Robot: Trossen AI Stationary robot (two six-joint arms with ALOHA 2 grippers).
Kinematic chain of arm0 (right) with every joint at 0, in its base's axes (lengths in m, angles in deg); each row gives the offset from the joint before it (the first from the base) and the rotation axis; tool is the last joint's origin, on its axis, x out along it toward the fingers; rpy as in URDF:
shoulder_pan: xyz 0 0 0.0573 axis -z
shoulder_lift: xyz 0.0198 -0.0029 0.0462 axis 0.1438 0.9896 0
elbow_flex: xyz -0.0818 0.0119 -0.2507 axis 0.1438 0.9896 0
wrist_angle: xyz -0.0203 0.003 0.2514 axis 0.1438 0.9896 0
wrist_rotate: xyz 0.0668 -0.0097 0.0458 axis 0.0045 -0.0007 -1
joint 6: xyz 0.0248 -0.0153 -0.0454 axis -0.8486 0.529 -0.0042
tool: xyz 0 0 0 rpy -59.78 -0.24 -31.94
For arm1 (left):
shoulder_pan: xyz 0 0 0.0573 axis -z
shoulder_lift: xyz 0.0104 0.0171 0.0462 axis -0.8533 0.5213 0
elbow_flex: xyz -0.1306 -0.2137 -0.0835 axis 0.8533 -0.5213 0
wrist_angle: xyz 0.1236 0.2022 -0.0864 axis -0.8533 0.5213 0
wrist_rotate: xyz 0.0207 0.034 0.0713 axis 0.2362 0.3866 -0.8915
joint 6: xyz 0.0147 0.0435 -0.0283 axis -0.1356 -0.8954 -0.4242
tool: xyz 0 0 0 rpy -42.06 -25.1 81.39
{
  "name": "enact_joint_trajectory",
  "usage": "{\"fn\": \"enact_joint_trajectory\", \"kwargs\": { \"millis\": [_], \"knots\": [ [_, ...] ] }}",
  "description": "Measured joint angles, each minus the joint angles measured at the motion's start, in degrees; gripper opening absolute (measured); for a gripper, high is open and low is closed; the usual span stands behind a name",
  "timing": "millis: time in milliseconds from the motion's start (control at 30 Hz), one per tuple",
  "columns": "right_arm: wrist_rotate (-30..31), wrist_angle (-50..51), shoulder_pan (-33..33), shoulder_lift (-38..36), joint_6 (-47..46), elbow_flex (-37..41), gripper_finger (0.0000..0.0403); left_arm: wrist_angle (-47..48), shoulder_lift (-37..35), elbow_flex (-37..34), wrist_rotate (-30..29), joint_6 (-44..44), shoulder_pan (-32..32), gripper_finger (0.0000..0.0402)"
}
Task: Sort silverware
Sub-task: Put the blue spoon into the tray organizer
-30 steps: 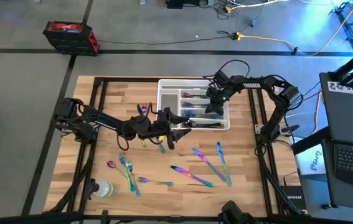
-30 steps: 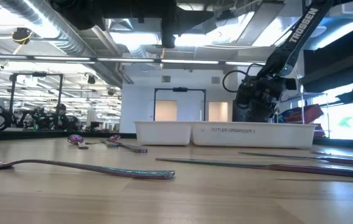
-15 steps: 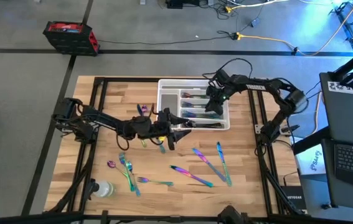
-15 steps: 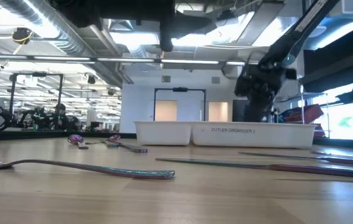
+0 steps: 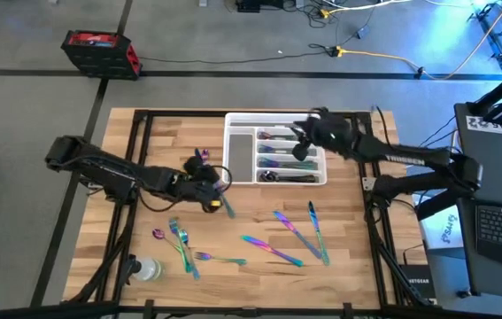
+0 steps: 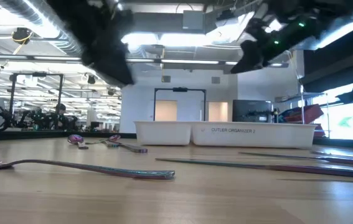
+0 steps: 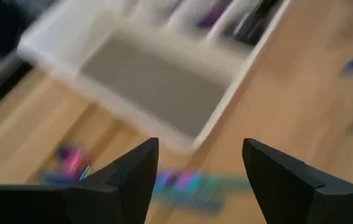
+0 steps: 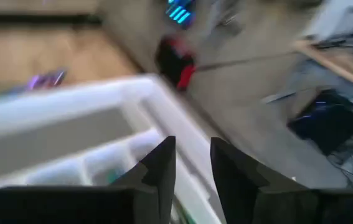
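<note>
Iridescent silverware lies loose on the table: two pieces (image 5: 202, 158) left of the tray, a fork group (image 5: 182, 246) near the left front, and knives (image 5: 290, 232) to the right front. More pieces lie in the white tray (image 5: 243, 152). My left gripper (image 5: 212, 191) hovers open left of the tray, over a blurred piece (image 7: 182, 184); its fingers (image 7: 132, 174) hold nothing. My right gripper (image 5: 302, 143) hangs over the tray's right compartments, its fingers (image 8: 160, 165) a little apart and empty. The low view shows both raised well above the tray (image 6: 226, 134).
A clear plastic bottle (image 5: 147, 269) lies at the table's near left corner. A black frame runs round the table edge (image 5: 367, 177). Bare wood shows between the fork group and the knives and along the left side.
My left gripper has drawn back toward the table's left edge, away from the tray's near corner, and come down. My right gripper has lifted up out of the tray while staying over its right compartments, and its arm has stretched out lower and longer across the right side.
</note>
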Motion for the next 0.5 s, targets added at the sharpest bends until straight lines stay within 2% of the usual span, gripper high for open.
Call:
{"fn": "enact_joint_trajectory", "kwargs": {
  "millis": [33, 100, 167, 200, 300, 400, 500],
  "knots": [
    [1.24, -2.57, -0.68, -1.3, -3.45, 2.71, 0.0077, 4.57, -0.06, 0.41, 0.96, 4.75, -0.97, 0.0219],
    [1.57, -5.99, -2.08, -3.29, -11.05, 6.99, 0.0075, 11.93, -0.04, 1.22, 3.88, 21.36, -3.84, 0.0219],
    [-0.31, -6.1, -3.52, -4.69, -16.54, 9.17, 0.0074, 13.81, -0.13, 1.33, 7.79, 37.75, -6.33, 0.0219],
    [-1.29, -5.57, -4.23, -5.06, -18.51, 9.66, 0.0074, 13.67, -0.19, 1.33, 9.61, 43.04, -7.03, 0.0219],
    [-3.24, -2.66, -6.21, -5.14, -24.07, 9.95, 0.0074, 10.87, -0.17, 1.37, 13.21, 53.01, -6.93, 0.0219],
    [-5.76, -2.74, -7.6, -5.13, -28.09, 9.98, 0.0074, 8.03, -0.01, 0.9, 14.34, 56.75, -5.46, 0.0219],
    [-8.28, -2.67, -8.52, -5.12, -28.73, 9.98, 0.0074, 9.31, 1.24, -0.76, 14.26, 61.99, -3.54, 0.0219]
  ]
}}
